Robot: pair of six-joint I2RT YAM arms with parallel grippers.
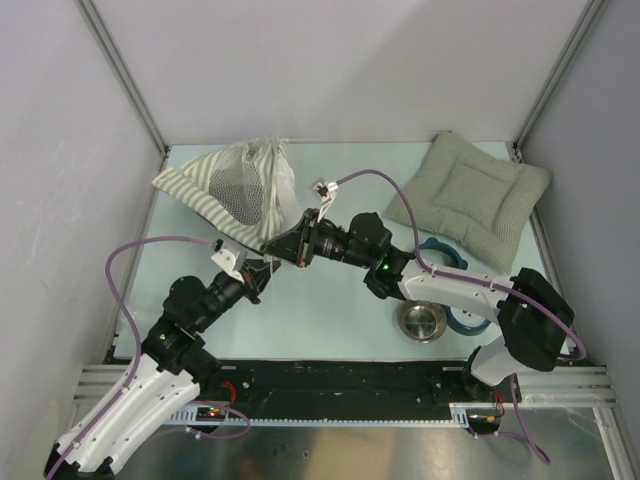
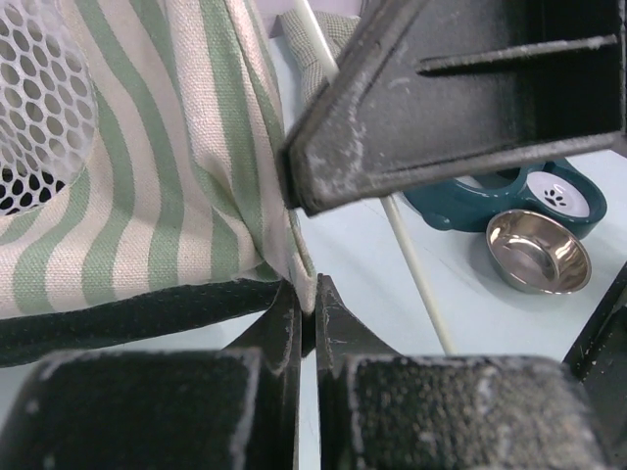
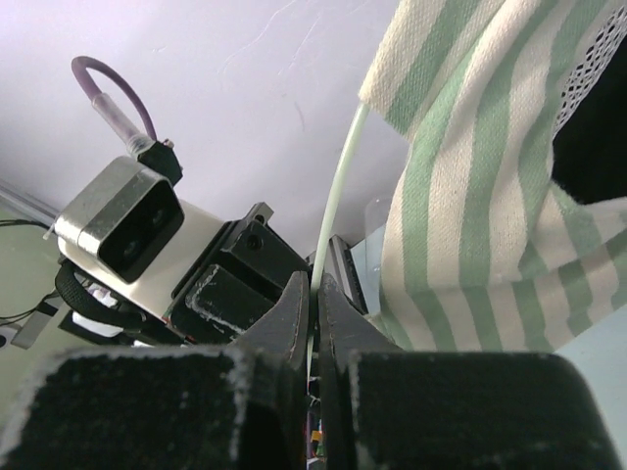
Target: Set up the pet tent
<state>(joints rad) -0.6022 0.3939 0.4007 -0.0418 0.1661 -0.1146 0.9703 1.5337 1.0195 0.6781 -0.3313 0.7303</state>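
1. The pet tent (image 1: 215, 185) lies slumped in the upper left of the top view, mesh window facing up and the striped cloth loose. It is not yet standing. We judge the step in hand to be tensioning its frame so that the fabric lifts.
2. The quilted cushion (image 1: 470, 195) sits at the upper right, well apart from the tent, and we leave it alone for now.
3. The right gripper (image 3: 313, 294), at the bottom centre of its wrist view, is clenched on a thin pale rod (image 3: 340, 186) that runs up beside the striped cloth. We would move it slowly along the line of the rod, not across it.
4. The left gripper (image 2: 306, 294), at the bottom centre of its own view, pinches the tent's lower corner hem. It sits just beside the right one, so we use it as a low, steady anchor.
5. The teal feeder (image 2: 460, 211) and the steel bowl (image 2: 537, 257) lie at the right of the left wrist view. We plan the right arm's swing to clear both.
6. The rod looks slender and springy, and we expect it could flex or slip from the grip if pulled too fast.
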